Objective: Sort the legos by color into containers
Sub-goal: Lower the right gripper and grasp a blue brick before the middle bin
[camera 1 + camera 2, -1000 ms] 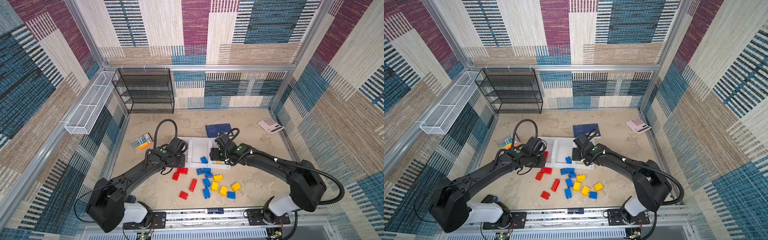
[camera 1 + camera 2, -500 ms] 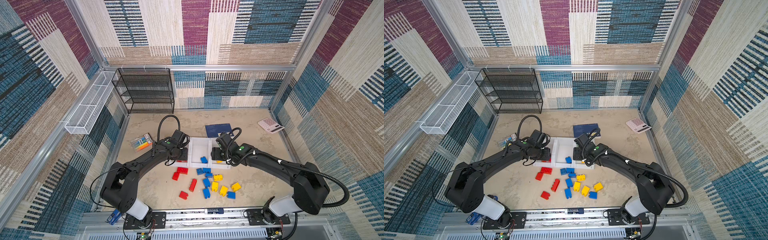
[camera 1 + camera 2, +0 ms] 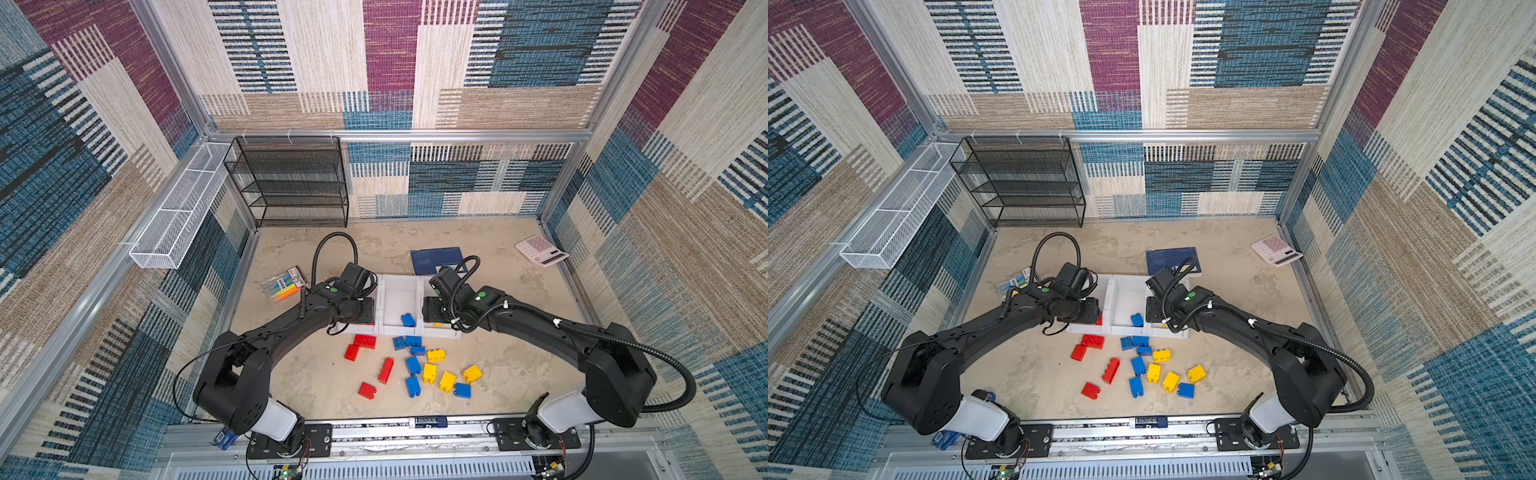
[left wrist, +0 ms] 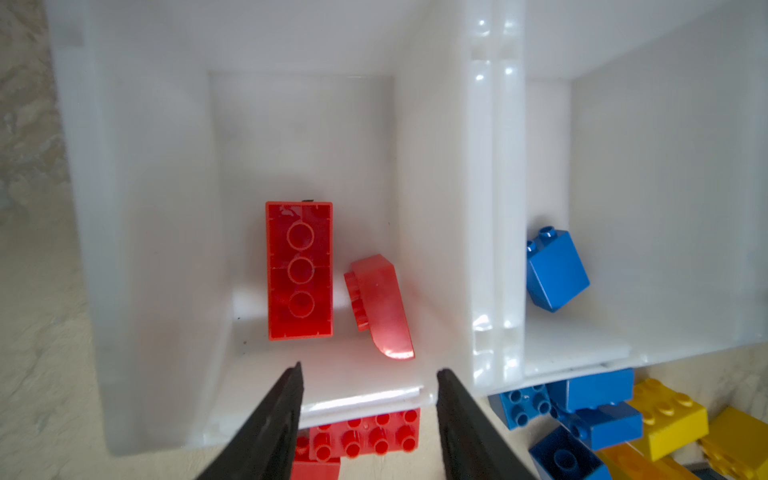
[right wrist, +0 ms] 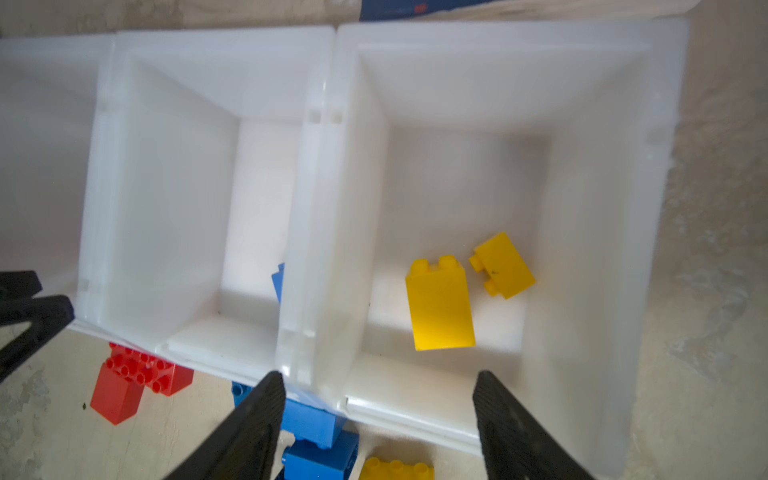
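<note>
Since these legos are light, rigid and glossy, I would pinch each across its flat side walls, not over the studs. Nearest me, loose legos (image 3: 413, 386) in red, blue and yellow lie scattered on the desk (image 3: 311, 374). Beyond them, the left fingers (image 4: 270, 432) stand apart, empty, above the left container (image 4: 145, 208), where two red bricks (image 4: 299, 270) lie. The right fingers (image 5: 249, 432) gape, empty, over the right container (image 5: 590, 249) holding two yellow bricks (image 5: 440, 303). One blue brick (image 4: 557, 270) sits in the middle container (image 4: 665, 208). Against a second ago, the left wrist has reached farther over its container, while the right arm barely shifted.
</note>
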Robot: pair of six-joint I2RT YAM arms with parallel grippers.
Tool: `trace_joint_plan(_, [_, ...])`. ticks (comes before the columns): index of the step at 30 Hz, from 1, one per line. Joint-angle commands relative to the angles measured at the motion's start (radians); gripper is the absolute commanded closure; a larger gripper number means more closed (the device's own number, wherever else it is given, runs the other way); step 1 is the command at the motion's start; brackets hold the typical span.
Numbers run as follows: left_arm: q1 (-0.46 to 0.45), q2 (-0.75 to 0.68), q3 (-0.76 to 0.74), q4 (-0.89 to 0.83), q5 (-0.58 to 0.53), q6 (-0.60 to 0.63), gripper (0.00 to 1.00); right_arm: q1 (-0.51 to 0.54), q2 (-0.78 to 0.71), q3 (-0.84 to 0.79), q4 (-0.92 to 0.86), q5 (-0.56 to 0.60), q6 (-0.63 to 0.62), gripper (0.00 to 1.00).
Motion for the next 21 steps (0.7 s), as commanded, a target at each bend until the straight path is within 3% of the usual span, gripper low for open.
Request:
trace_joint_plan(1, [0.000,-0.024,-0.013,0.018,-0.025,-0.020,0.45,0.041,0.000,-0.019,-0.042,-0.018,0.022,0.26])
trace_joint_plan(14, [0.000,-0.084,-0.081,0.040,-0.035,-0.047,0.45,0.199,0.083,-0.014,-0.048,-0.067,0.109,0.28])
trace_joint_plan(21, [0.000,-0.087,-0.093,0.038,-0.027,-0.053,0.45,0.216,0.137,-0.015,-0.036,-0.065,0.124,0.28])
